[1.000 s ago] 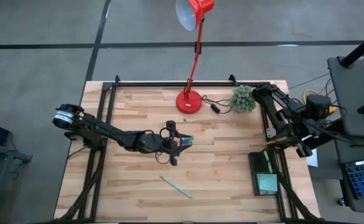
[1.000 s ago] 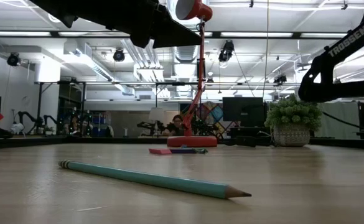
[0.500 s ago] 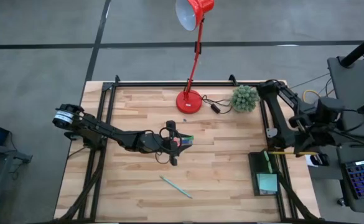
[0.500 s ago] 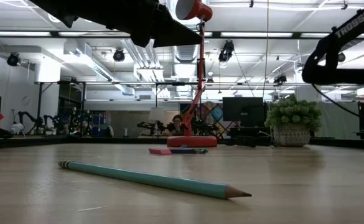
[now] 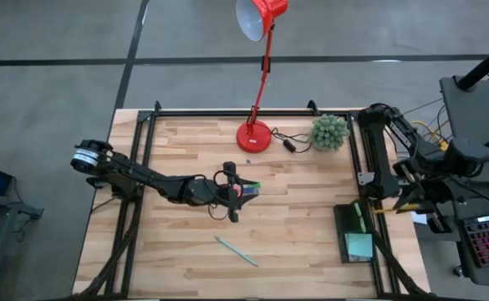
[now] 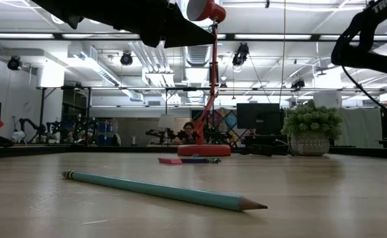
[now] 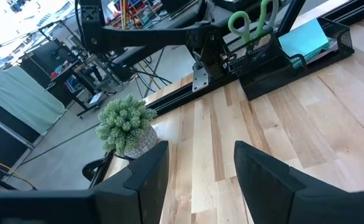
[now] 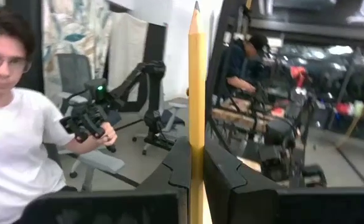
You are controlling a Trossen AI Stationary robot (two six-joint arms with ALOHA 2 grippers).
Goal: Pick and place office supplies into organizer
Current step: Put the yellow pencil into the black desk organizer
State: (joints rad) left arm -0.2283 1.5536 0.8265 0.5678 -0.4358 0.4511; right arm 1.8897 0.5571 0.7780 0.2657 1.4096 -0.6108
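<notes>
Pale wooden planks form the table (image 5: 294, 242), seen from above in the high view. At mid-frame, the left gripper (image 5: 234, 191) is seen hovering over small pink and green pieces (image 5: 249, 190); its fingers are spread. Below it, toward the lower centre, a thin teal pencil (image 5: 236, 250) lies diagonally on the wood. At the lower right, the dark organizer (image 5: 354, 233) is set against the table's edge, with green-handled scissors (image 5: 359, 216) in its upper part and a light-teal sticky-note pad (image 5: 359, 245) in its lower part. The right gripper (image 5: 411, 205) is found at the right edge, beyond the table, with a thin yellow pencil (image 5: 379, 207) projecting from it toward the organizer. A red desk lamp (image 5: 258, 75) and a green plant (image 5: 328, 132) stand along the top.

In the low view, the teal pencil (image 6: 160, 190) is shown lying across the foreground, its sharpened tip to the right. A flat pink piece (image 6: 171, 160) is seen farther back at centre.

In the left wrist view, the two dark fingers (image 7: 149, 177) are held well apart over bare wood. The mesh organizer (image 7: 287, 56) appears at the upper right, holding the scissors (image 7: 250, 22) upright and the pad (image 7: 303, 40).

In the right wrist view, the yellow pencil (image 8: 196, 93) is clamped upright between closed fingers (image 8: 226, 171), point upward. A person (image 8: 14, 124) sits at the left.
</notes>
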